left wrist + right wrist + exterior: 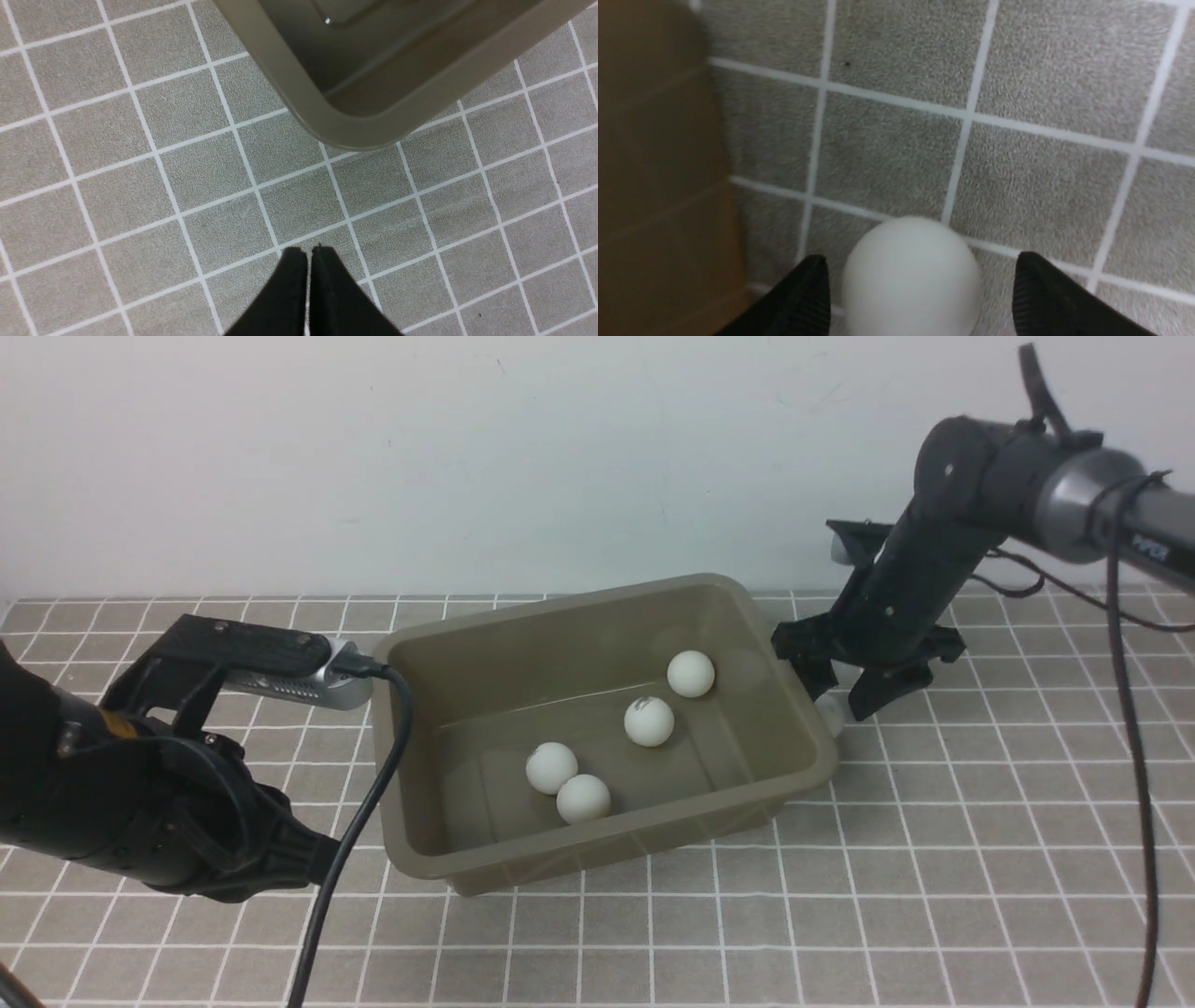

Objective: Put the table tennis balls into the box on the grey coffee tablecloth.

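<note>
L side first: left end effector [308,252] is clenched, tips together, nothing in it. It hovers over bare cloth just off the box's near-left corner. Not involved rn.

Mid worktop: box [616,845] sits on the grey coffee tablecloth [934,859]. Long axis runs roughly left-right but skewed, right end swung toward the far edge. 4 table tennis balls [649,721] are on its floor: two touching by the near wall, two apart toward the far-right corner.

R side: fifth ball [829,714] is outside on the cloth, just beside the box's right short wall, partly hidden behind the rim from the front. right end effector [838,702] is down over it, released, one finger each side. Wrist view: box-side finger [803,298] is nearly on the ball, other finger has a clear gap. Can't confirm contact, so not grasped.

Imo 4 of 5 done, last pick under way. Key relation: ball sits right between the tips, off-centre toward the box side. It's a sphere, no long axis, so grip angle doesn't matter. R arm is the one near the ball; L arm is across the box from it.

Next prob: close, lift over the rim, short hop left, drop.

Risks: box-side finger is tight vs the wall and could nudge the tub. Uneven closing could squirt the light ball along the cloth.
</note>
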`<action>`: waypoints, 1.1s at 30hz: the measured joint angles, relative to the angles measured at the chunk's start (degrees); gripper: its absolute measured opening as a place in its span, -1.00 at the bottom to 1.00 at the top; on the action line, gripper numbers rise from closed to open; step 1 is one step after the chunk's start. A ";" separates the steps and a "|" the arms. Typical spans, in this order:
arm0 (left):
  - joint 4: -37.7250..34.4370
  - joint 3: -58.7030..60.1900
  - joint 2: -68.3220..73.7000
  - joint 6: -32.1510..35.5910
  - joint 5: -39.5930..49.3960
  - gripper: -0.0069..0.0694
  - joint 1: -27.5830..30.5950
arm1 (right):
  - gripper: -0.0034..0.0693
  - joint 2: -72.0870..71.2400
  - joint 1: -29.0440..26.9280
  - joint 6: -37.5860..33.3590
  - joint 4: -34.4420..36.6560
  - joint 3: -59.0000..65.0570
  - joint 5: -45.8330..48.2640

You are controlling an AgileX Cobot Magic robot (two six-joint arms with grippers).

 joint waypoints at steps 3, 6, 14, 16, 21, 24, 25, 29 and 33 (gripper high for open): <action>0.00 0.00 0.00 0.00 0.00 -0.83 0.00 | 0.12 0.68 0.01 -0.58 -0.23 0.00 0.41; 0.00 0.00 0.00 0.00 0.00 -0.83 0.00 | 0.09 0.74 -0.21 -1.00 -2.43 -1.48 1.56; -0.35 0.00 0.00 0.16 0.00 -0.83 0.00 | 0.09 -8.31 -0.77 0.38 4.70 -6.49 1.90; -0.77 0.00 0.00 0.16 -0.05 -0.83 0.00 | 0.09 -9.44 2.01 -2.69 7.73 -6.87 1.90; -1.16 0.00 0.00 0.18 -0.10 -0.83 0.00 | 0.18 -8.05 9.07 -6.15 6.06 -6.87 2.56; -1.16 0.00 0.00 0.23 -0.36 -0.83 0.00 | 0.43 -7.82 9.84 -4.85 3.19 -6.81 2.81; -1.16 0.00 0.00 0.23 -0.65 -0.83 0.00 | 0.62 -7.88 9.84 -4.39 1.59 -6.81 2.88; -1.42 0.00 0.00 0.31 -1.67 -0.83 0.00 | 0.70 -9.94 9.56 -3.24 -2.02 -6.25 2.88; -1.46 0.00 0.00 0.36 -1.36 -0.83 0.00 | -0.13 -20.93 9.31 -1.85 -4.36 -2.56 2.88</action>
